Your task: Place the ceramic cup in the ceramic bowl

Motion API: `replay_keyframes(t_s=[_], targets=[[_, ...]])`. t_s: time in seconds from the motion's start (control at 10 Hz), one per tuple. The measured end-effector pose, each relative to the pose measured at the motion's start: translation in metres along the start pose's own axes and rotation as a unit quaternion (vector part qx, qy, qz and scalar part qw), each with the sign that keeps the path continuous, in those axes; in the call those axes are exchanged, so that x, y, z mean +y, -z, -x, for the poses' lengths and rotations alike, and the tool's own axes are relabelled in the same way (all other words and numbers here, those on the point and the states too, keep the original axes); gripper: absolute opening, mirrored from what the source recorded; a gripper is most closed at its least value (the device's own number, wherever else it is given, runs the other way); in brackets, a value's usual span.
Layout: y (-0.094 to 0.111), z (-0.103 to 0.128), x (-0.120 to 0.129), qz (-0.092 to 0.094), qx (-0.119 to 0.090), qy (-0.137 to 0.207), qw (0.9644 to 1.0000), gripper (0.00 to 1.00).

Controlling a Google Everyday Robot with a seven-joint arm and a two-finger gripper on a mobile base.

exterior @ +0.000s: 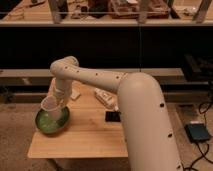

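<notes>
One gripper (56, 101), jaws mostly hidden yet opening around the ceramic cup (49, 104), hangs just above the ceramic bowl (47, 124) on the worktop (85, 136).

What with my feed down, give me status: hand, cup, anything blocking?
Hand at table's left end, releasing ceramic cup. Cup just above ceramic bowl, not yet set in. Nothing between cup and bowl.
</notes>
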Motion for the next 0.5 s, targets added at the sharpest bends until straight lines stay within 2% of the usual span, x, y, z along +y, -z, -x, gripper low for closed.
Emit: replay_keyframes(t_s=[0.2, 0.3, 0.5], targets=[[0.002, -0.001, 0.004, 0.006, 0.041, -0.001, 0.9991, 0.67], [-0.004, -0.001, 0.001, 0.004, 0.050, 0.006, 0.9987, 0.76], [-0.012, -0.007, 0.002, -0.006, 0.050, 0.012, 0.9986, 0.80]])
